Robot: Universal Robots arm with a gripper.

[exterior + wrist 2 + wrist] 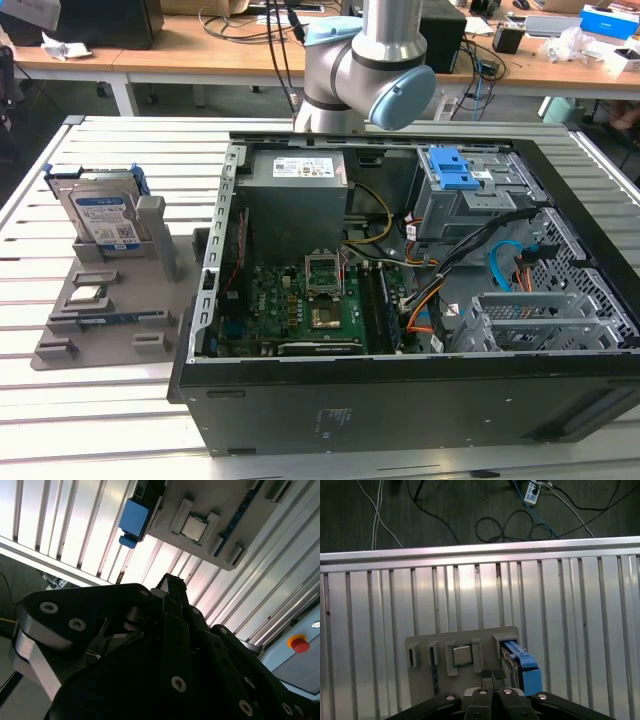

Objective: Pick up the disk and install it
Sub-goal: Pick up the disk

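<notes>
The disk stands on edge in a grey holder on the slatted table, at the exterior view's left. It is silver with a white-and-blue label and a blue bracket. In both wrist views its blue bracket shows from above at one end of the holder. My gripper hangs well above the holder with its fingertips pressed together, shut on nothing. The arm's elbow rises behind the computer case.
An open computer case lies at the exterior view's middle and right, with a motherboard, cables and a blue-latched drive bay. A processor chip and a memory stick sit in the holder. Floor cables lie beyond the table edge.
</notes>
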